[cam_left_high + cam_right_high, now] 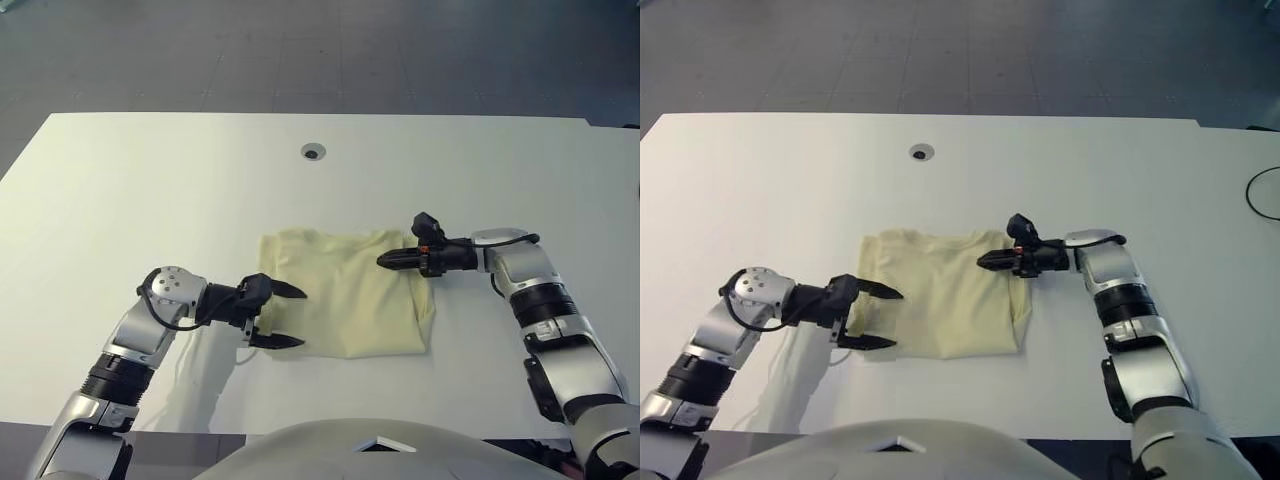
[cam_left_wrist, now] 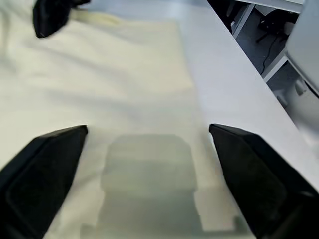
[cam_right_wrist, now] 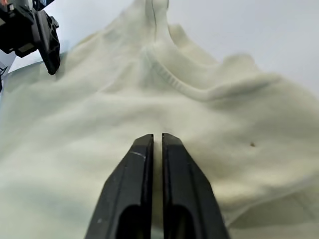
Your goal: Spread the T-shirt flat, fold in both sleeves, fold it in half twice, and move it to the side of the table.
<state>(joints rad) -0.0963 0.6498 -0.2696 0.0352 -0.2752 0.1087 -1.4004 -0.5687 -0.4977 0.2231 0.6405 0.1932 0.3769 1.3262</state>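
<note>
— Where do the tools stand?

— The left gripper (image 1: 300, 318) has its jaws spread wide, straddling the T-shirt's (image 1: 350, 295) edge at about 8 o'clock. The right gripper (image 1: 385, 262) has its fingers pressed together. I see no cloth between them. It sits low over the shirt near 2 o'clock, just inside the collar.

— And the shirt?

— It is a compact folded block, mid-table (image 1: 150, 180) and toward the 6 o'clock edge. I'd say it is ready for another fold or the move aside.

— What might spoil it?

— If the left jaws close on the top layer alone, lifting would likely peel the stack open. A one-sided pull from 8 o'clock could also swing the block round or bunch it, since the right fingers are holding nothing. A drag toward 6 o'clock risks a corner sliding off the table.
</note>
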